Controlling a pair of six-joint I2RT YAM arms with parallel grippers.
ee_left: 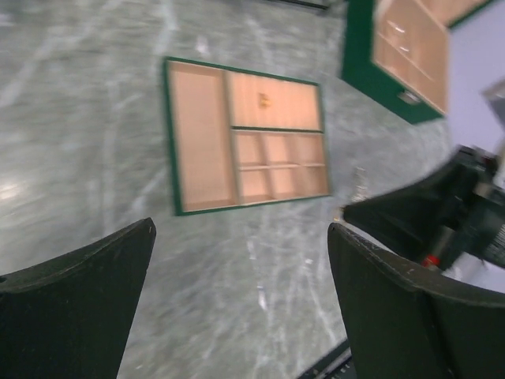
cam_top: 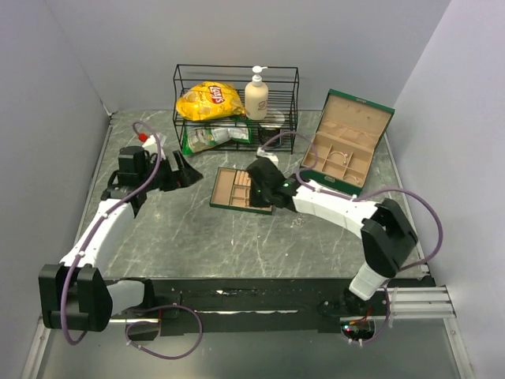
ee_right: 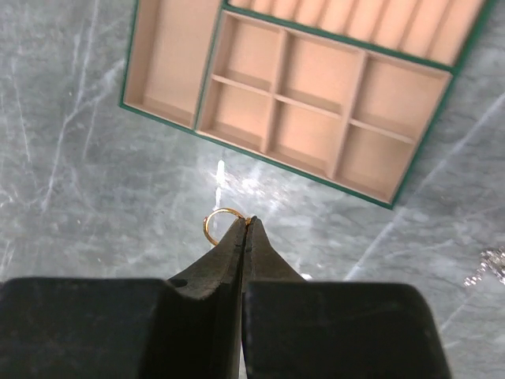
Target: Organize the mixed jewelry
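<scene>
My right gripper (ee_right: 247, 221) is shut on a thin gold ring (ee_right: 216, 220), held above the marble table near the front edge of the green-rimmed tan tray (ee_right: 304, 99). The tray (cam_top: 237, 188) lies mid-table; in the left wrist view (ee_left: 246, 134) a small gold piece (ee_left: 263, 99) lies in one of its compartments. The open green jewelry box (cam_top: 347, 146) stands at the right with jewelry in its compartments. My left gripper (ee_left: 241, 260) is open and empty above bare table, left of the tray. In the top view the right gripper (cam_top: 263, 186) is over the tray's right end.
A black wire rack (cam_top: 235, 106) at the back holds a yellow chip bag (cam_top: 209, 100), a soap pump bottle (cam_top: 256, 95) and a green packet (cam_top: 213, 136). A silver chain (ee_right: 489, 264) lies on the table at the right. Grey walls close both sides.
</scene>
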